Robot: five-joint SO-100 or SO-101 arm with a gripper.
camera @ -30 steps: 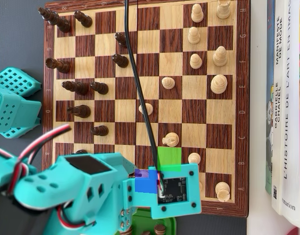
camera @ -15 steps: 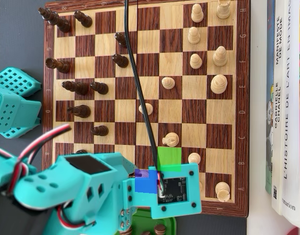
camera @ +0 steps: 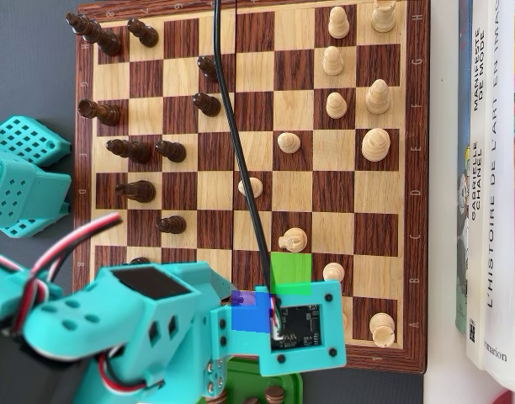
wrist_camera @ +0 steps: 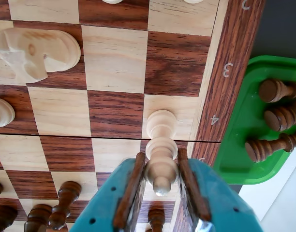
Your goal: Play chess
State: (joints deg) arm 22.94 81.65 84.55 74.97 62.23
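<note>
At the upper left of the wrist view a pale knight [wrist_camera: 36,52] lies across a dark square of the chessboard [wrist_camera: 114,113], and just below it, at the left edge, part of a pale pawn [wrist_camera: 0,112] shows. In the lower left corner dark pieces [wrist_camera: 61,209] stand in a cluster. At the bottom centre the gripper [wrist_camera: 161,180] is clenched on a pale bishop [wrist_camera: 160,147], its brown pads pressed to either side of the piece's body; the bishop's base rests on a light square in the file next to the board's numbered border. To the right, off the board's edge, a green tray [wrist_camera: 235,140] holds three dark pieces [wrist_camera: 278,118] lying side by side. In the overhead view the teal arm [camera: 148,328] fills the lower left of the frame and covers the board's bottom edge; a black cable [camera: 241,160] runs down the middle, and books [camera: 489,185] lie along the right side.
</note>
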